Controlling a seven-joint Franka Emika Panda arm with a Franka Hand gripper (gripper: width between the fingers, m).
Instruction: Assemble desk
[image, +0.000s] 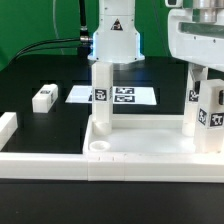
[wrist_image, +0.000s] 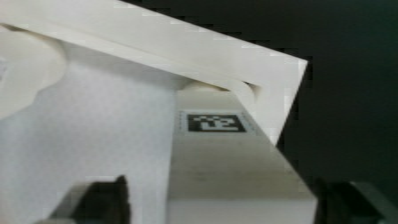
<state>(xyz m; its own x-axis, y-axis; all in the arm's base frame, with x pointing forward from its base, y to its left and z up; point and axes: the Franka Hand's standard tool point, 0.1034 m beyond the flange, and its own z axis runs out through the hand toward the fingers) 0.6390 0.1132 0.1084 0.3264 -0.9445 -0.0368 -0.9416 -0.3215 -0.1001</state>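
Well off the gripper, toward the exterior view's left: loose leg on table, outside desk top. Closer: left leg upright inside tray's corner. Directly under gripper: right leg upright in tray, jaws parted, straddling it, nothing clamped.

Bright, even light; both views soft, the wrist view blurriest.

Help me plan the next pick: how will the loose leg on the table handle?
The loose leg looks like white plastic, so probably stiff and light. Lying on a flat side, it should slide rather than roll if pushed. Its smooth faces may slip.
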